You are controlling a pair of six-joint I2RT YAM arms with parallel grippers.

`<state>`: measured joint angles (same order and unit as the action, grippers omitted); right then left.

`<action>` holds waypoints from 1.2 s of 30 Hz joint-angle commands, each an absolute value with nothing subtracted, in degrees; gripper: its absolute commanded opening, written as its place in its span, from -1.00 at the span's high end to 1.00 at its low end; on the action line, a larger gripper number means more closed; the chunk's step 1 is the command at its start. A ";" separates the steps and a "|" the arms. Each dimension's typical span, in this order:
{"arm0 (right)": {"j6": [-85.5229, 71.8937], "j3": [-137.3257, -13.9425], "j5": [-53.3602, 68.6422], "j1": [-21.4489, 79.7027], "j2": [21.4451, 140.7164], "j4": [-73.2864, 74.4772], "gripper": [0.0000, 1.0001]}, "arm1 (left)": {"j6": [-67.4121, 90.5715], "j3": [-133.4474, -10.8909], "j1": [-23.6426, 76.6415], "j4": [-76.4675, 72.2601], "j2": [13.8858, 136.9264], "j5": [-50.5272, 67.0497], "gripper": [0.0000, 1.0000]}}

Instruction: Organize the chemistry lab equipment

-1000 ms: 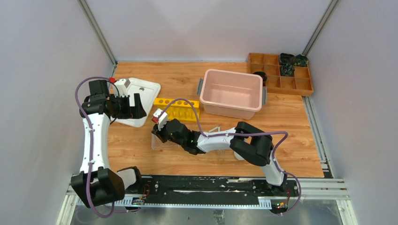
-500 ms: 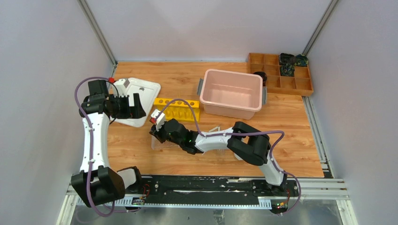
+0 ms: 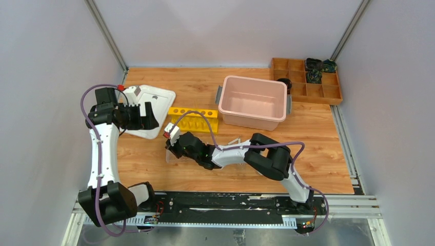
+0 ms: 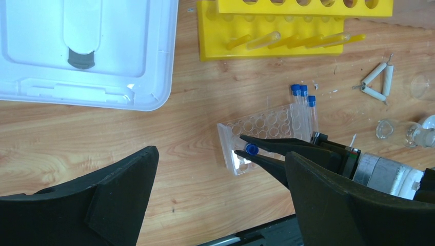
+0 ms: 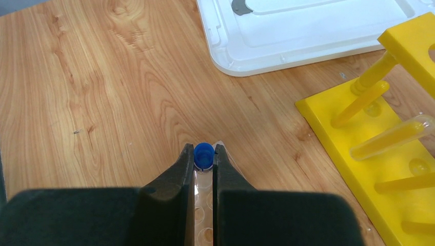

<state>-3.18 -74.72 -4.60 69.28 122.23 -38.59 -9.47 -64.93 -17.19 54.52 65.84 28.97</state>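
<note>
My right gripper (image 5: 203,152) is shut on a small clear blue-capped tube (image 5: 203,156), held upright over the left end of the clear plastic tube rack (image 5: 204,197). The left wrist view shows the same tube (image 4: 251,148) at the rack (image 4: 267,124), with three more blue-capped tubes (image 4: 302,97) at its right end. A white triangle (image 4: 377,84), small glass cups (image 4: 388,128) and the edge of a white round dish (image 4: 429,122) lie to the right. My left gripper (image 4: 220,154) is open and empty, raised above the table near the lid (image 3: 149,102).
A yellow tube rack (image 3: 194,119) stands just behind the clear rack. A pink tub (image 3: 252,102) sits right of it. A brown wooden compartment tray (image 3: 308,87) is at the back right. The white lid with a grey handle (image 4: 82,51) lies at the left.
My right gripper has shifted a little to the left over the clear rack with the tube in it. The left arm has not moved.
</note>
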 commanded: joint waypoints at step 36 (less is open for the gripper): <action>-33.48 -70.34 -20.45 64.83 103.28 7.63 0.29 | -7.66 -68.09 -17.97 54.01 62.69 31.99 -1.00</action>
